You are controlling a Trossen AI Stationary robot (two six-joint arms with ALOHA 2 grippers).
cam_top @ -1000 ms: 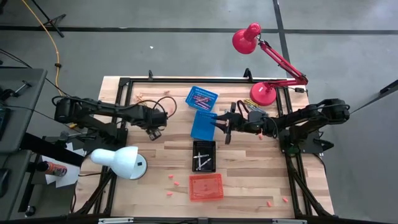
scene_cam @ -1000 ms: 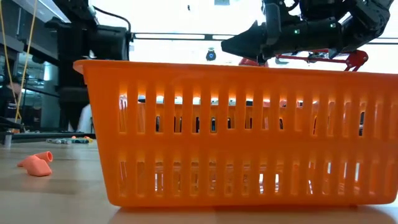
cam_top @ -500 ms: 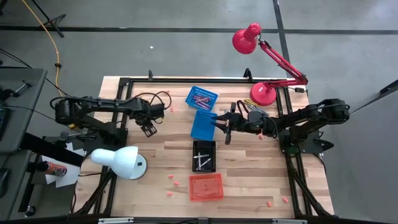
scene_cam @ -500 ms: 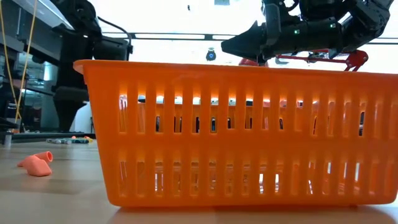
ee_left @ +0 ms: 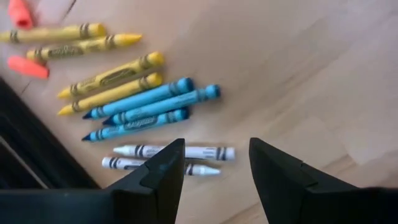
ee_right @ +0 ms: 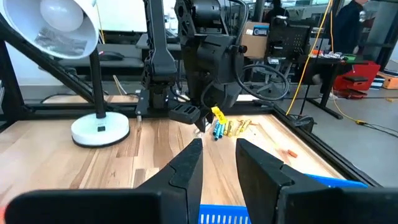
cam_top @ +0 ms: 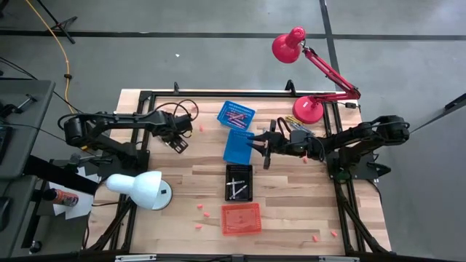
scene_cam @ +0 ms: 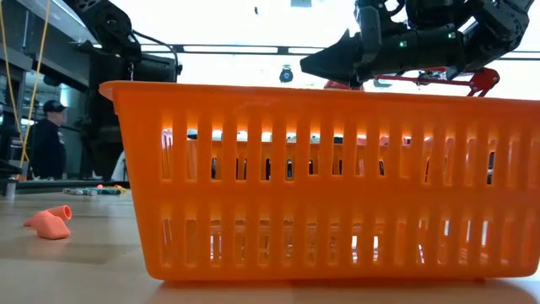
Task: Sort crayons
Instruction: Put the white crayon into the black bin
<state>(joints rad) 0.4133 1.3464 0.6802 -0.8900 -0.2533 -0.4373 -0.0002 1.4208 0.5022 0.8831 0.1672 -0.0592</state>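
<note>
The left pincer [ee_left: 211, 171], fingers apart, is being hovered over the white crayons [ee_left: 174, 152] at six o'clock; one alone should be straddled squarely

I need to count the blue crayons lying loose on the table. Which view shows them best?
The left wrist view: three blue crayons lie side by side, unobstructed. The right wrist view shows them small beneath the left arm; the other views don't resolve them.

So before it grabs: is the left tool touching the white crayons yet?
Cannot tell: the left wrist view shows the open left tool overlapping the white crayons, hiding contact.
</note>
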